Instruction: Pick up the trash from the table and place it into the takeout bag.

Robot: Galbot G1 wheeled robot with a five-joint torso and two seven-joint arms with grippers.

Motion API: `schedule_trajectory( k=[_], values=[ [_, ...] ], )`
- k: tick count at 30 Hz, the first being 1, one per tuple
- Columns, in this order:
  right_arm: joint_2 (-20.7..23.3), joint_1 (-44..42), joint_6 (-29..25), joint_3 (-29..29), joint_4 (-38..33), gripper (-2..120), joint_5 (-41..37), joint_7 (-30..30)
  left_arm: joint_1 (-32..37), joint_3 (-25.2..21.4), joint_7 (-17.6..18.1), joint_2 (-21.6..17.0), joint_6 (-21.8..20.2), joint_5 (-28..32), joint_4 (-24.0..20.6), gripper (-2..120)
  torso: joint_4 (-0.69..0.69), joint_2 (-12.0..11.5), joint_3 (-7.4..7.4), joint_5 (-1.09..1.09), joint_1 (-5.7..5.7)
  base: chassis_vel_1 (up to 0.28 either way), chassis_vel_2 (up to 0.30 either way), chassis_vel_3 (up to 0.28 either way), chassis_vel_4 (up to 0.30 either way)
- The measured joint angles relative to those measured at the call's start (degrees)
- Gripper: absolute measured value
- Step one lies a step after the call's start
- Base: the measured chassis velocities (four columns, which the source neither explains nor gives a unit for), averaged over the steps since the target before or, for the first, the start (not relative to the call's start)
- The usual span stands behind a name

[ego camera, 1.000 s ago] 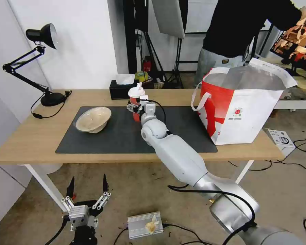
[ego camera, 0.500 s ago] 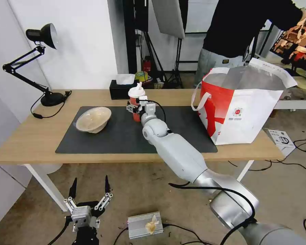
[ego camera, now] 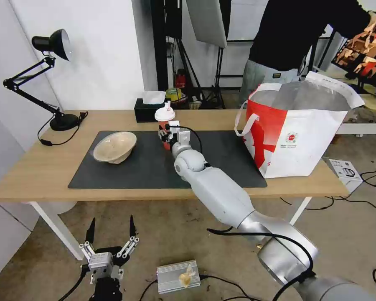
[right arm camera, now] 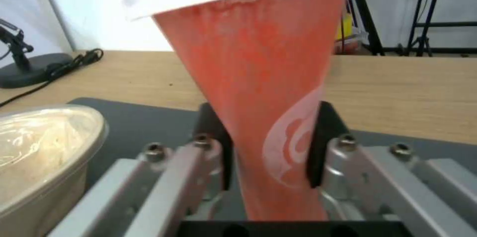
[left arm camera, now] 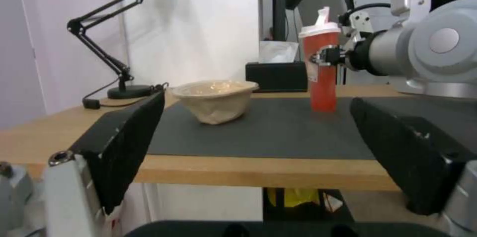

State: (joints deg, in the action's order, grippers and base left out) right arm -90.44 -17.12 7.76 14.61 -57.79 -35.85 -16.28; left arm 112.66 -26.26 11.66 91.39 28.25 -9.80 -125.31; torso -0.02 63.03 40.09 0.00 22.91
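The red cup with white lid and straw (ego camera: 164,118) stands upright at the back of the dark mat (ego camera: 150,169) on the table (ego camera: 37,171). My right gripper (ego camera: 166,136) is shut on the cup's upper body. In the right wrist view its black pads (right arm camera: 318,144) press both sides of the cup (right arm camera: 268,80). A shallow beige bowl (ego camera: 114,146) lies on the mat to the cup's left. The takeout bag (ego camera: 298,133) stands open at the table's right end. My left gripper (ego camera: 109,242) hangs open in front of the table's near edge, facing the bowl (left arm camera: 216,99) and cup (left arm camera: 323,73).
A black tissue box (ego camera: 148,109) sits just behind the cup. A black desk lamp (ego camera: 50,75) and its cord occupy the table's far left corner. A metal box (ego camera: 178,276) and cables lie on the floor. A person stands behind the bag.
The cup and my right gripper have shifted slightly to the left. My left gripper has drifted a little to the right in front of the table.
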Motion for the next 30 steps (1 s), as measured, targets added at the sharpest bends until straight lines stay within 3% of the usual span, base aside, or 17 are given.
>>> schedule_trajectory(
  k=[11, 14, 30],
  values=[
    [0.6, -1.8, 1.5, -1.0, -5.8, 3, 1.4, -1.5, 0.1, -0.4, 0.0, 0.0, 0.0, 0.0, -0.6, 100, 0.04, 0.0, 0.03, 0.00, 0.01, 0.000, 0.000, 0.000, 0.000],
    [2.5, -0.6, 4.9, -1.2, -11.2, 3, -0.5, -3.7, 0.3, -0.8, 0.0, 0.0, 0.1, 0.2, -1.6, 100, 0.01, 0.0, 0.02, 0.00, 0.00, 0.000, 0.000, 0.000, 0.000],
    [9.4, 3.3, 8.9, 1.2, -18.8, 3, -6.7, -7.3, 0.2, -0.7, 0.2, 0.0, 0.6, 0.4, -2.2, 100, 0.01, 0.0, 0.02, 0.00, 0.00, 0.000, 0.000, 0.000, 0.000]
  ],
)
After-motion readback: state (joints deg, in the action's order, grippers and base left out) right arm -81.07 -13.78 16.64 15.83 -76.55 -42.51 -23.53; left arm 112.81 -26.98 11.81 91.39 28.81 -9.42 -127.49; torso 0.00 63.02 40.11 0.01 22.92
